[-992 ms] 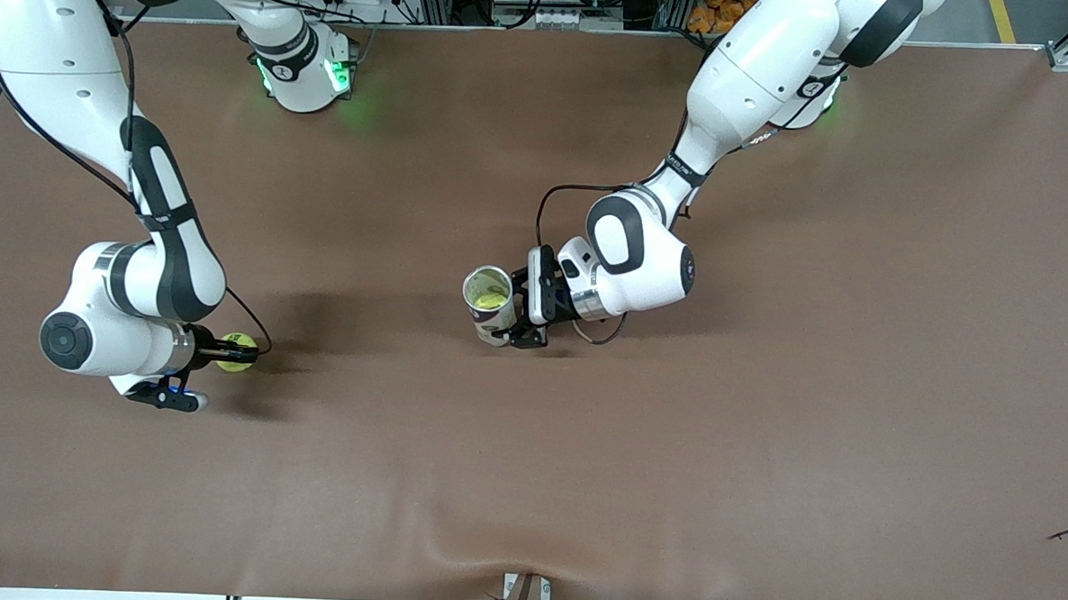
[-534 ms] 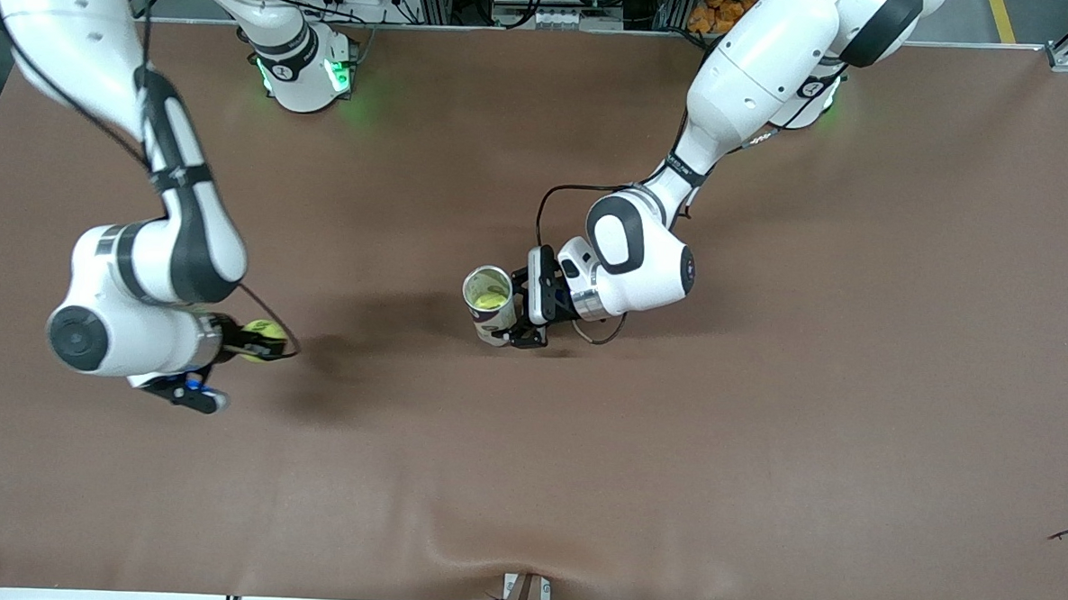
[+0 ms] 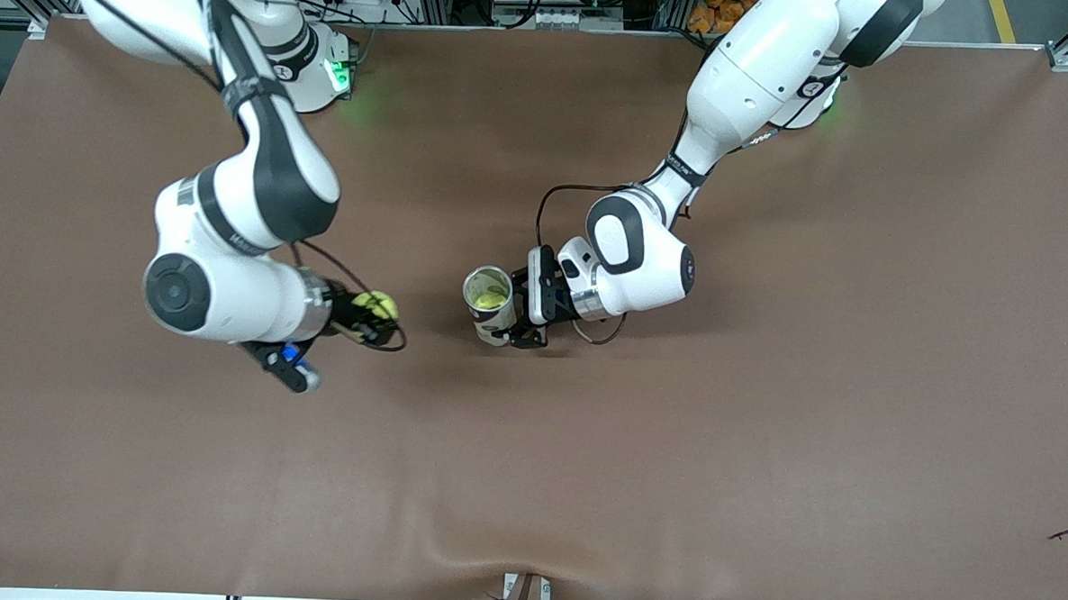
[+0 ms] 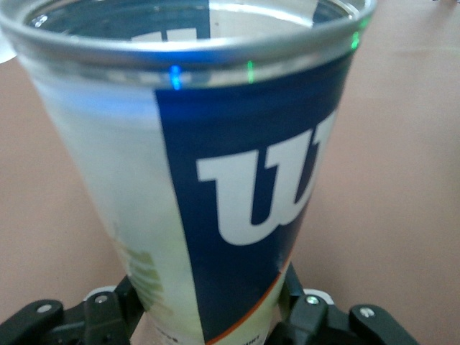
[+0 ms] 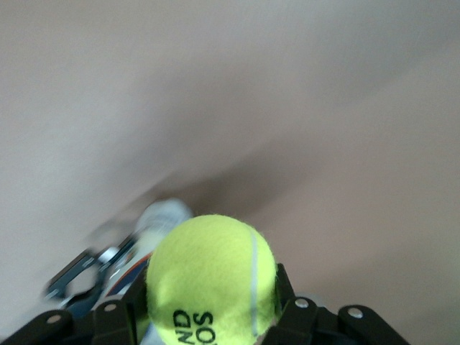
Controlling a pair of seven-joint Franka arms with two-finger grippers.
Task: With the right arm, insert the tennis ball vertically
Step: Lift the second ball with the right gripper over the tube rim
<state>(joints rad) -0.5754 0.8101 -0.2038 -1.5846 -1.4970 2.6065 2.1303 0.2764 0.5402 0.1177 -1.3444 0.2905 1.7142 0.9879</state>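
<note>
We see a matte brown table point(image 3: 762, 454). On it stands an upright clear plastic tennis-ball can with a blue label and metal rim point(image 3: 490, 303), clamped by the left hand point(image 3: 508, 321). The right hand point(image 3: 373, 318), above bare table toward the right arm's end, grips a fuzzy round yellow tennis ball point(image 3: 377, 306).

Tabletop point(image 3: 762, 436) covered in matt brown sheet, cloth-like, slightly rippled at the edge nearest the front camera. Tennis ball point(image 5: 212, 277) fuzzy yellow felt with black print and a smooth pale seam. Can point(image 4: 201, 180) looks clear glossy plastic, shiny metal rim, smooth printed blue-and-white label. Arm shells glossy white plastic with black joints. Right claw point(image 5: 208, 316) and left claw point(image 4: 208, 316) matt black plastic, small metal screws.
</note>
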